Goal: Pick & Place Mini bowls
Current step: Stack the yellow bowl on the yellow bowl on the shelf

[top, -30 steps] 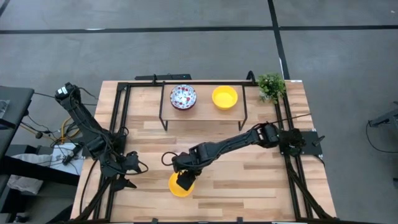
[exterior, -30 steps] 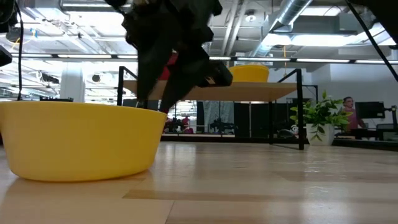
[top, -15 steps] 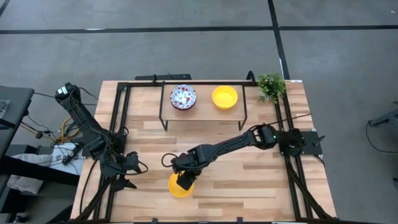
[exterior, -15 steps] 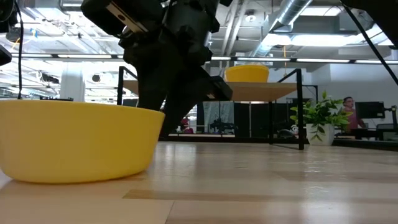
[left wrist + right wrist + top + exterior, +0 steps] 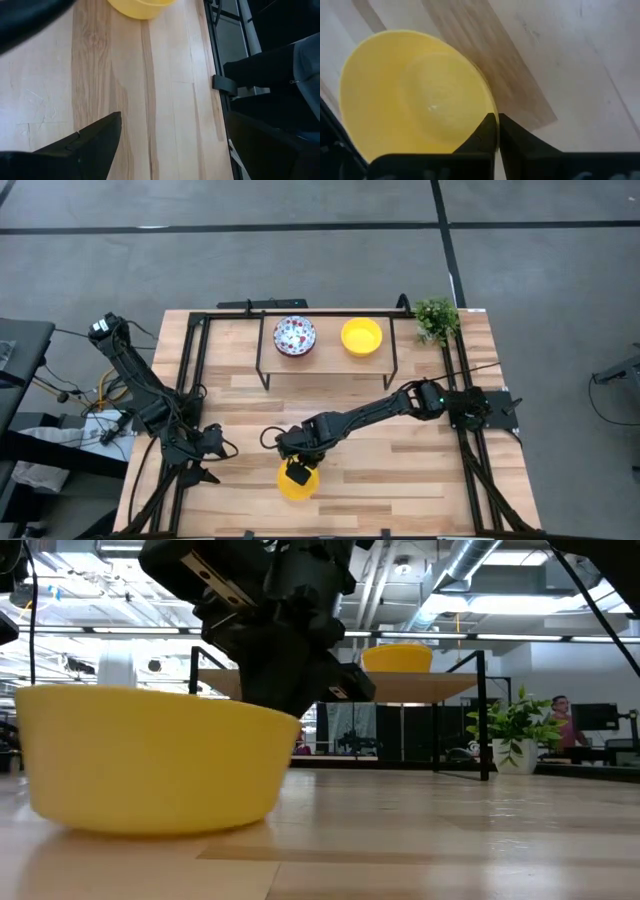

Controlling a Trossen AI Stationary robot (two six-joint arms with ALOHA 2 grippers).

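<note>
Right wrist view: I have the right gripper (image 5: pixel 496 131) pinched on the yellow mini bowl (image 5: pixel 415 95) rim, near table edge. Glossy, light, rigid; I judge it slippery, rim-hold best. Left gripper (image 5: pixel 205 452) spread, idle.

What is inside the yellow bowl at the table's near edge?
Nothing but one finger of the right gripper, shut on the rim of the yellow bowl. The right wrist view shows its inside bare; a small part near the rim is covered by that finger.
</note>
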